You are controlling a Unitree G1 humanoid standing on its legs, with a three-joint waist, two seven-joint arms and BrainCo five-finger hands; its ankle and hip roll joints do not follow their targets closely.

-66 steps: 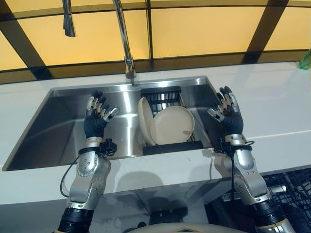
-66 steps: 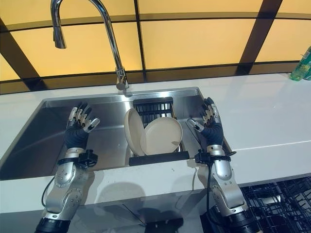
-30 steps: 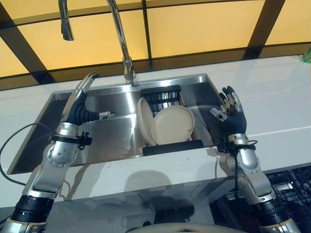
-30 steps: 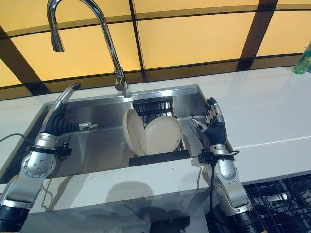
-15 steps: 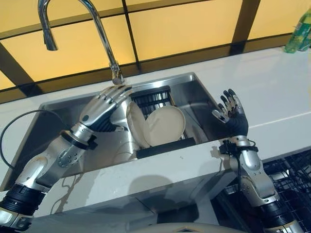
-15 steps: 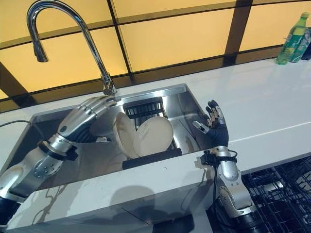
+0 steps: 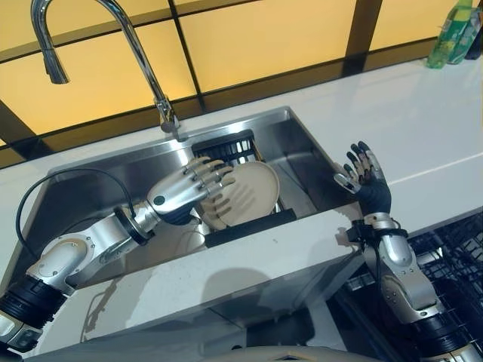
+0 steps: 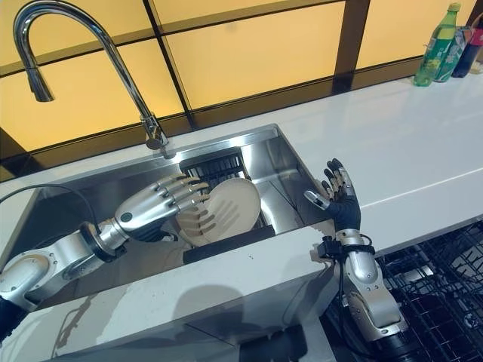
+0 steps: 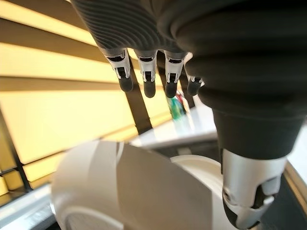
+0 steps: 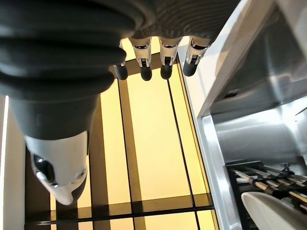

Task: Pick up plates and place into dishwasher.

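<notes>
Two cream plates [image 7: 245, 192] are seen standing nearly on edge in a black rack [image 7: 249, 226] inside the steel sink [image 7: 90, 185], just below the base of the tap [image 7: 162, 121]. The left hand [image 7: 185, 192] is held low over the sink, at the left of the plates, with its fingers [image 7: 215, 172] spread and straight across the plates' upper left rim. In the left wrist view the fingertips are shown clear above the plate edges, so nothing is held; whether the palm side touches a plate cannot be told.

The right hand [image 7: 366, 181] is raised over the front edge of the white table [image 7: 423, 113], well apart from the plates on their right, its fingers straight and empty. The dark dishwasher basket [image 8: 438, 279] is visible below the table on that same side.

The deciding relation is judged to be this: the plates lie just beyond and beneath the left hand's fingers, with their faces turned toward the front right and their rims running upward. The left hand is far the nearer one. A grasp would call for the fingers to be curled over a top rim with the thumb brought against the near face. No plate has yet been lifted from the rack.
</notes>
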